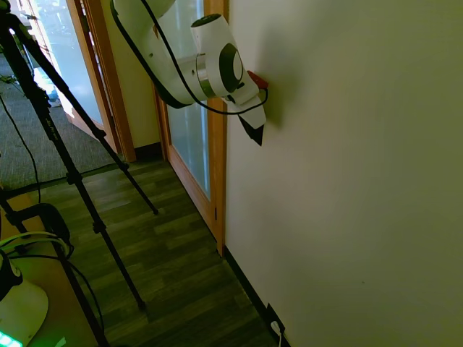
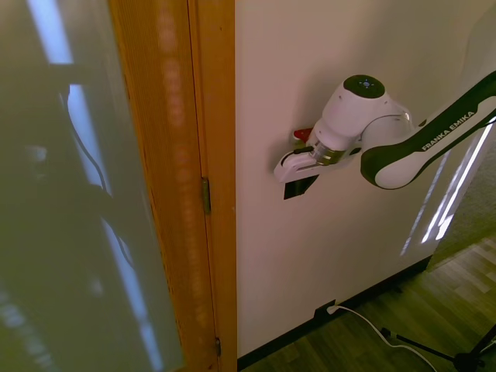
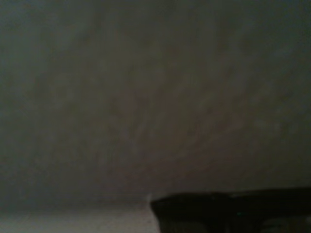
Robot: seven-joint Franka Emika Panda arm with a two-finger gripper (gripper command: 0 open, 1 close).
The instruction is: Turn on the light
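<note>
The light's switch (image 2: 301,187) is a small black plate on the cream wall, and only its lower part shows below the white hand. It appears as a dark wedge (image 1: 253,131) in the first exterior view. My gripper (image 2: 297,164) (image 1: 258,103) is pressed up against the wall right over the plate's upper half. Whether it is open or shut is hidden by the hand's body. The wrist view is dim and blurred, filled by the wall, with a dark shape (image 3: 233,211) at its lower edge. No lamp is in view.
A wooden door frame (image 2: 209,155) with a frosted glass door (image 2: 70,194) stands beside the switch. Low on the wall is a dark socket with a white plug (image 2: 325,311) (image 1: 274,319). Dark wood floor (image 1: 173,246) runs along the wall.
</note>
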